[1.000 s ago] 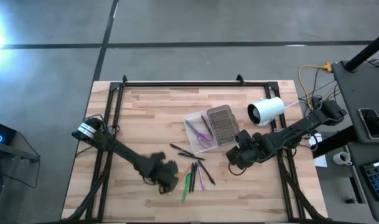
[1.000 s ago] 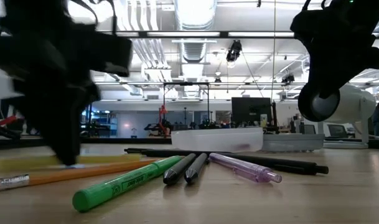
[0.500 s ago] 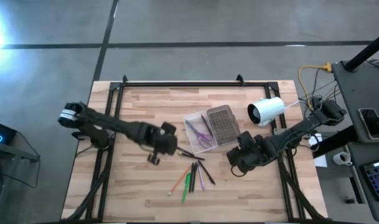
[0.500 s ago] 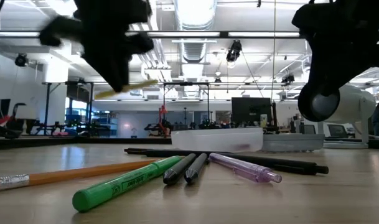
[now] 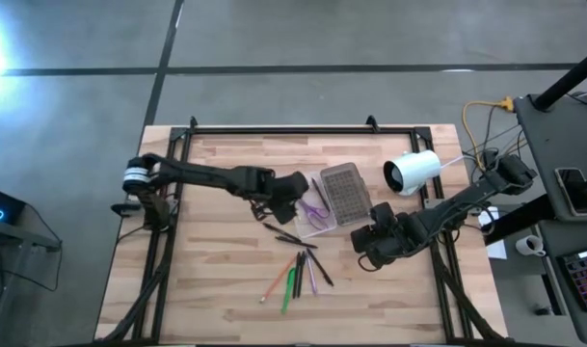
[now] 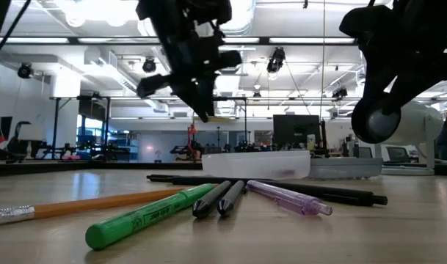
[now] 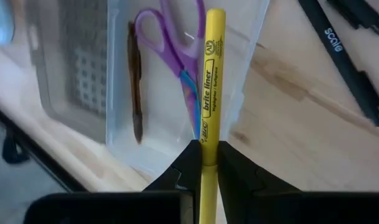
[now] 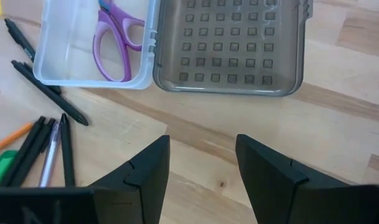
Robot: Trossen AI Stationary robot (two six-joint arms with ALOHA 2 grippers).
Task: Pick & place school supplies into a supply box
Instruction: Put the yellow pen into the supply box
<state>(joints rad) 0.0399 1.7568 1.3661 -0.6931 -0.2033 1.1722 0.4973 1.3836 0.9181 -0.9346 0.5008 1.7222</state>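
While the left gripper (image 7: 203,163) hangs over the near edge of the box (image 7: 245,56), it pinches a yellow highlighter (image 7: 209,87) between its fingers (image 7: 183,167), clenched on the lower barrel. The marker's long axis runs roughly along the tray's length, its free end reaching out above the tray beside the scissors (image 7: 177,56) and a dark pen (image 7: 135,87) already lying inside. So the coming move, as I judge it, is a short descent and release; the marker points nearly the right way and sits over the tray's edge, so a slight shift inward should keep it off the rim.

Printed on the barrel: "brite liner" with a BIC mark (a smaller word below is too small to read). A black pen (image 7: 345,59) on the wood reads something like "scale."

Off to the box's other side the right gripper (image 8: 201,163) waits, fingers spread and empty, facing the open lid (image 8: 229,46). Loose pens (image 5: 298,265) lie on the table (image 5: 216,289).
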